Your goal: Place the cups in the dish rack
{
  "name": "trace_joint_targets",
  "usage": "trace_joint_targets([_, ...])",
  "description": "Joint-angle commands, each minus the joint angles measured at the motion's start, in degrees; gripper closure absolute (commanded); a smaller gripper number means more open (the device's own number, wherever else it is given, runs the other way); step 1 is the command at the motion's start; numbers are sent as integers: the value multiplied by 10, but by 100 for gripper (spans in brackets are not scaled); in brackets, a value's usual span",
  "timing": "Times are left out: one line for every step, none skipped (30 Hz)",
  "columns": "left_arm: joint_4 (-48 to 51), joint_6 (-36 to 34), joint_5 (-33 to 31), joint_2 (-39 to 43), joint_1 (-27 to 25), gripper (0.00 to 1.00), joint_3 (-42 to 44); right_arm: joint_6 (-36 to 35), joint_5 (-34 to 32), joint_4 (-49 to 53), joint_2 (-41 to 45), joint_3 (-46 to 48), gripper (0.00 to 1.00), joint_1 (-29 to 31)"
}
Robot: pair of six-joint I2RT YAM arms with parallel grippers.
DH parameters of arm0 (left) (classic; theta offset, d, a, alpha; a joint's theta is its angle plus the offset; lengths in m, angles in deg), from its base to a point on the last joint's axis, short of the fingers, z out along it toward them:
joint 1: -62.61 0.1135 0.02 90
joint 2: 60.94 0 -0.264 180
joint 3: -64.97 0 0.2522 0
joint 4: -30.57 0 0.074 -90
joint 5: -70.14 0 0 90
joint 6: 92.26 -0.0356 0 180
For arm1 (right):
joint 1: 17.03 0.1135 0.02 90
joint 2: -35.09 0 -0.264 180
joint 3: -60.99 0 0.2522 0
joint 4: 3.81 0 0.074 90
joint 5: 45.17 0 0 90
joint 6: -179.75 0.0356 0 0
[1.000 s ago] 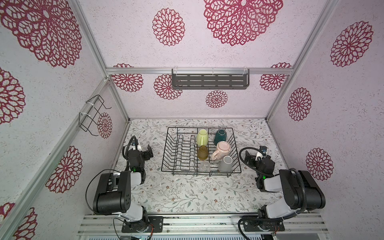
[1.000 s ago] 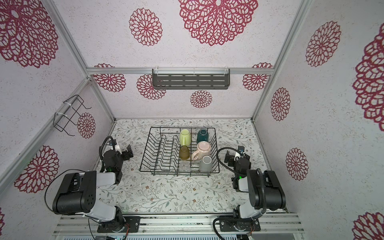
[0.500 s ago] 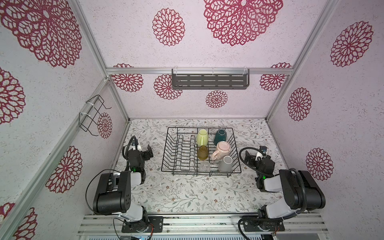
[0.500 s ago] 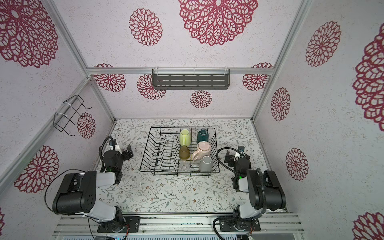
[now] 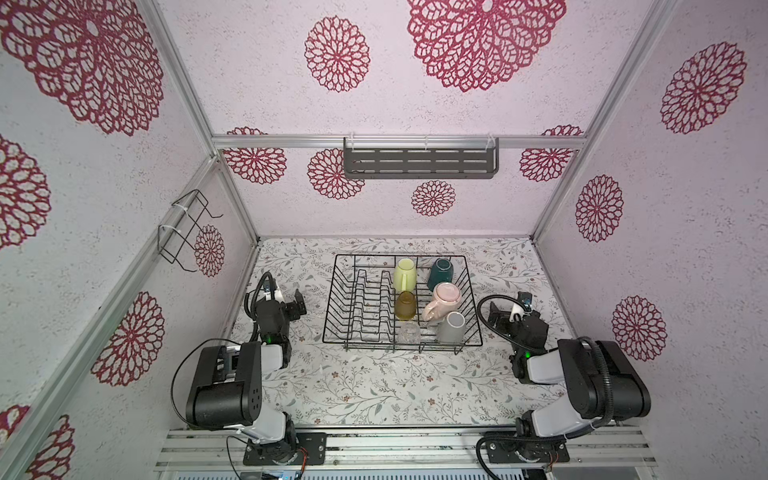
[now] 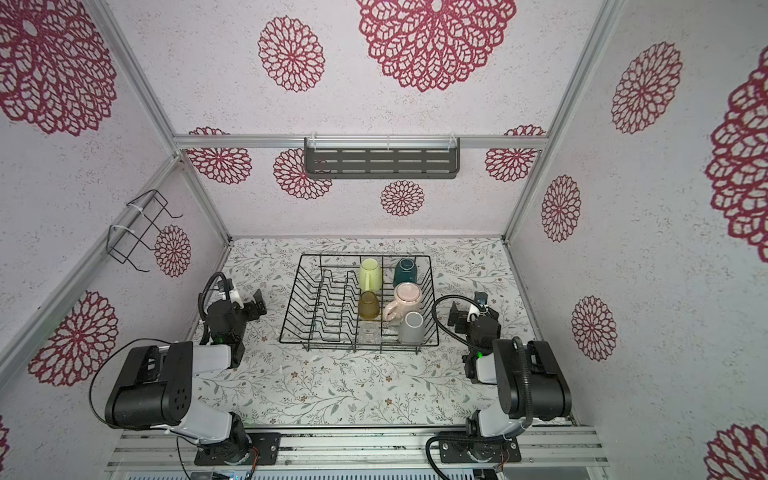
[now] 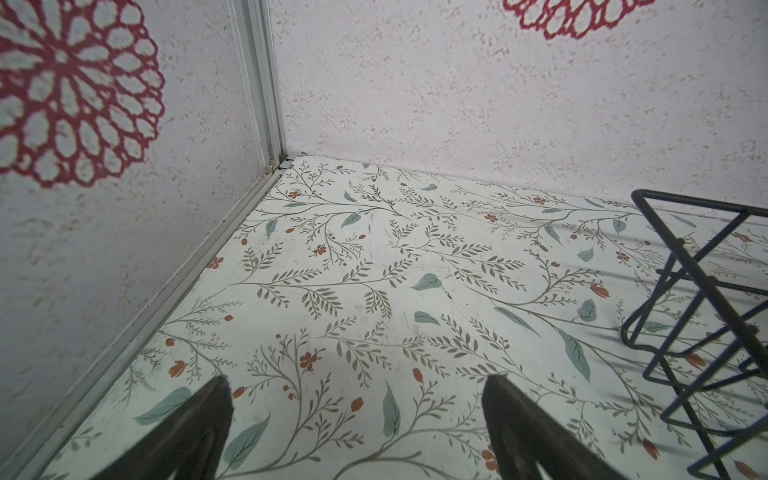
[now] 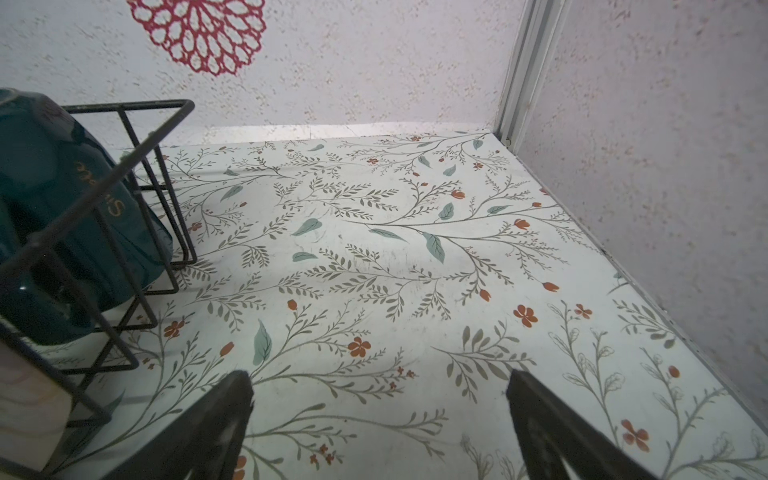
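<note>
Six cups [image 5: 446,295] are sitting in the right half of the rack [image 5: 374,255] on the table [image 5: 374,386]. The left gripper [image 7: 357,380] is hovering beside the rack's left side and the right gripper [image 8: 379,374] beside its right, both gaping wide and holding nothing.

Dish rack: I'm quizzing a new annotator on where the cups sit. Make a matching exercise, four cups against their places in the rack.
As seen in a top view of the dish rack.

Cups:
1. teal mug
2. clear glass
3. pink mug
4. yellow-green mug

Places:
A. near edge, left of the grey mug
B. far right corner
C. far edge, beyond the amber tumbler
D. middle, right of the amber tumbler

Pairs: 1-B, 2-A, 3-D, 4-C
</note>
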Motion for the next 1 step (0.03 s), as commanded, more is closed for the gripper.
trace_joint_targets([-7,-2,1,-3,2,3,-6,-12,-10,-14,7,-12,1,3])
